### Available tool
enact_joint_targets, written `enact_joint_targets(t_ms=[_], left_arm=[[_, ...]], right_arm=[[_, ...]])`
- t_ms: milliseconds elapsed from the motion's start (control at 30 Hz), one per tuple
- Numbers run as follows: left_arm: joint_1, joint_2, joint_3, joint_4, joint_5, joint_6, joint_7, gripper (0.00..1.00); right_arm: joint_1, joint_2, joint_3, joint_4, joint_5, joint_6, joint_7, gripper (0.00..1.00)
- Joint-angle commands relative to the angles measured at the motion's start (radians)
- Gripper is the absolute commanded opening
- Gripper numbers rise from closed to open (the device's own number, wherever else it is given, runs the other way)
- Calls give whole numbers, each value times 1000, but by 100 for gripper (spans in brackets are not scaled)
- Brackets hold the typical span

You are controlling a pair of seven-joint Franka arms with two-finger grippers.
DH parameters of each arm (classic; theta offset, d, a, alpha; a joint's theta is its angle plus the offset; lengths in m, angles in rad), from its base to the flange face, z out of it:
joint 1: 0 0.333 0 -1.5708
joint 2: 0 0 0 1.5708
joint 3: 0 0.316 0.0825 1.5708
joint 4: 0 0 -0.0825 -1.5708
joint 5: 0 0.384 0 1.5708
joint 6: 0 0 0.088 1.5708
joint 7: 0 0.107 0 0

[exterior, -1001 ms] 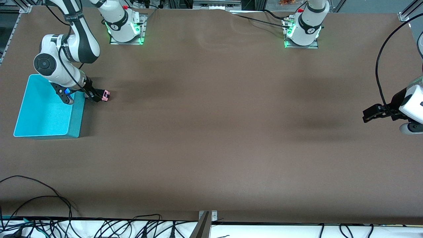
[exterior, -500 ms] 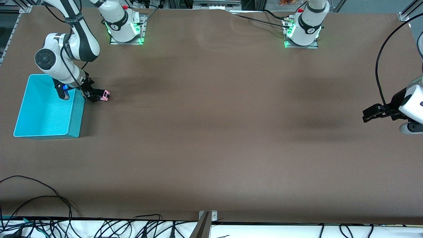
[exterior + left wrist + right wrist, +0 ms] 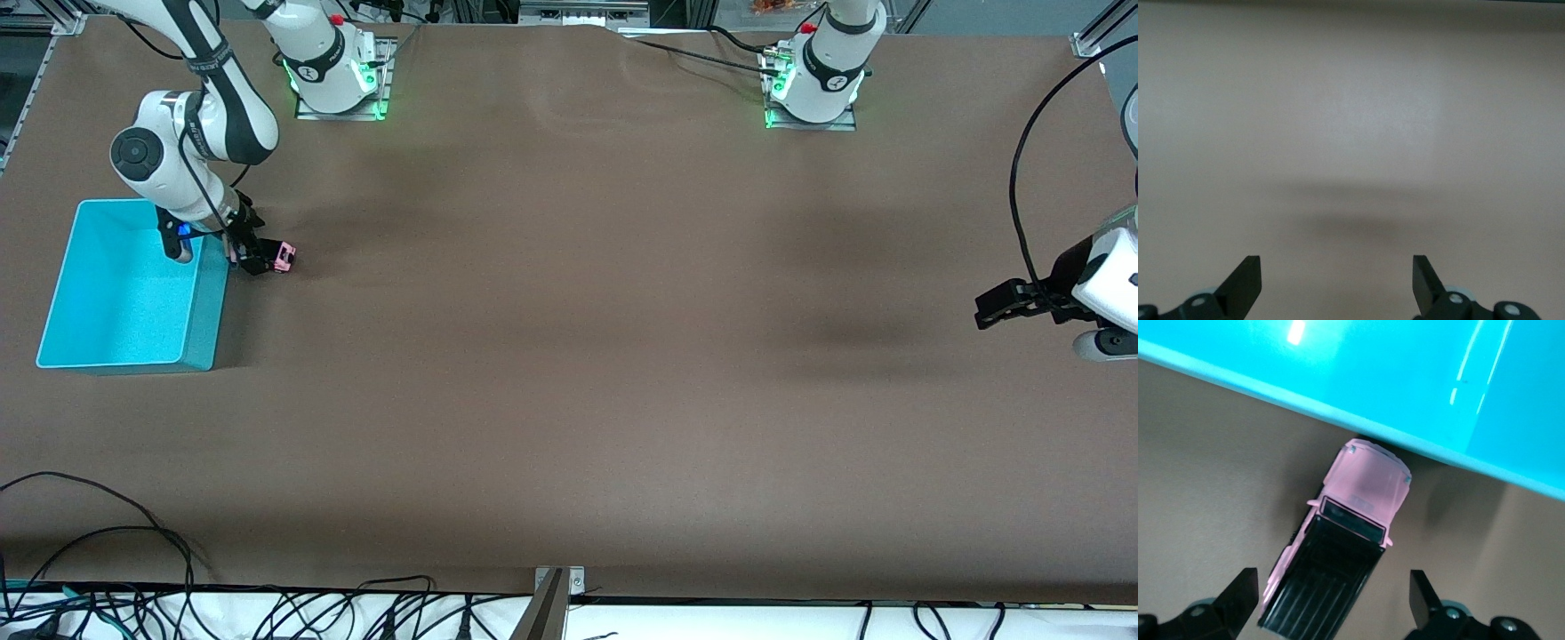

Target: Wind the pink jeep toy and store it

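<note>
Between the spread fingers of the right tool [image 3: 1328, 600], pink jeep toy [image 3: 1341, 550], ungripped.

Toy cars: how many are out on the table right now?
1. The pink jeep toy sits on the table beside the turquoise bin, between the open fingers of the right gripper.

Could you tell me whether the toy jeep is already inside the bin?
No, the jeep sits on the table beside the bin.
</note>
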State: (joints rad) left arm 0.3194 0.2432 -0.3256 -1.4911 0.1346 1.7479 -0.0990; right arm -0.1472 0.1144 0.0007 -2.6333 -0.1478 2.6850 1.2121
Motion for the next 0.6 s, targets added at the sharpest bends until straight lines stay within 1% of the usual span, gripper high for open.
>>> enact_joint_targets(t_ms=[0,100,200,234,267,300,334,400,467,500,534,567], left_arm=[[4,-24,0,-21,-24,-7,21,100],[4,-24,0,-21,-24,-7,21,100],[4,-24,0,-21,-24,-7,21,100],[4,-24,0,-21,-24,-7,21,100],[4,-24,0,-21,-24,-7,21,100],[4,-24,0,-21,-24,-7,21,100],[4,-24,0,-21,-24,-7,21,100],[4,-24,0,-21,-24,-7,21,100],[4,-24,0,-21,-24,-7,21,100],[4,-24,0,-21,-24,-7,21,100],[4,-24,0,-21,-24,-7,21,100],[4,-24,0,-21,-24,-7,21,100]], right_arm=[[-15,7,4,-13,-19,38,23,100],[-23,7,2,-13,-19,38,23,100],[-26,7,2,-13,-19,38,23,91],[-28,7,2,-13,-18,38,23,85],[-28,7,2,-13,-18,38,26,75],[-28,7,2,-13,-18,38,33,68],[-29,7,2,-13,-18,38,43,64],[-29,5,2,-13,-18,38,53,44],[-29,5,2,-11,-18,39,53,35],[-29,5,2,-11,-18,39,53,26],[-29,5,2,-11,-18,39,53,21],[-29,5,2,-11,-19,39,53,21]])
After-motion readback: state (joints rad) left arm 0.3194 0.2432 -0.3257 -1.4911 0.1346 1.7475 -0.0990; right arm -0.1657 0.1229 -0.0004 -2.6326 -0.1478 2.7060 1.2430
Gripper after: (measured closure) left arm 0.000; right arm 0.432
